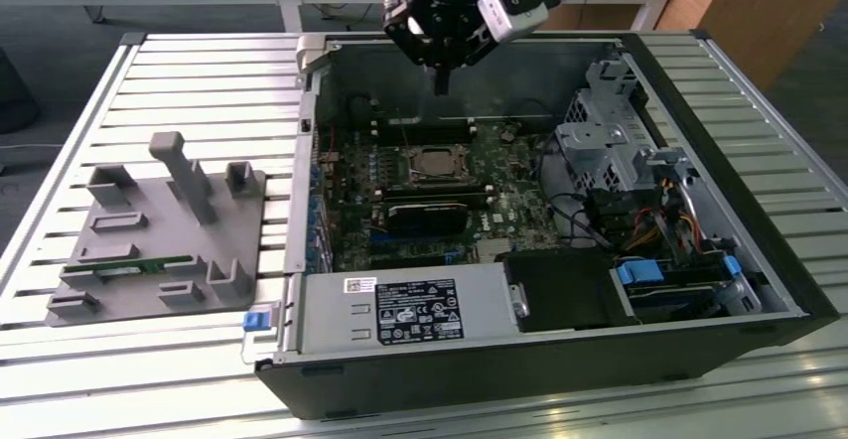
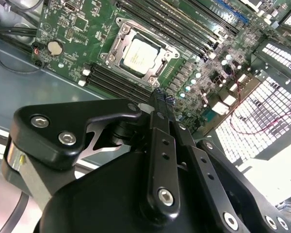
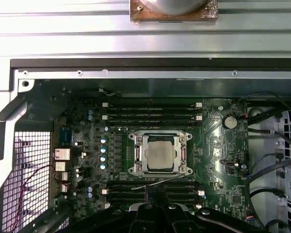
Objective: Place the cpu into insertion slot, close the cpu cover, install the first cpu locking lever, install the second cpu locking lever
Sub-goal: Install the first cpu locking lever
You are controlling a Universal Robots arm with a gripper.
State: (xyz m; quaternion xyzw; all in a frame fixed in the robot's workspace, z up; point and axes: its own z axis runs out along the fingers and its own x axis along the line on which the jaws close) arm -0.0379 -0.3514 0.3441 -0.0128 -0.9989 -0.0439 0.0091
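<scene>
Silver-topped, the cpu (image 3: 160,154) sits flat in the slot (image 3: 134,156), and the cover (image 3: 160,138) looks folded down around it as a frame. Well above the slot, off toward the case wall (image 1: 364,72), hangs the gripper (image 1: 442,83), jaws pinched together with nothing between them. Between its tip and the slot a thin lever (image 3: 157,183) slants along the slot's edge, crosswise to the fingers and seemingly unlatched. Memory slots (image 3: 150,112) flank the slot on two sides. I see nothing standing over the lever.
</scene>
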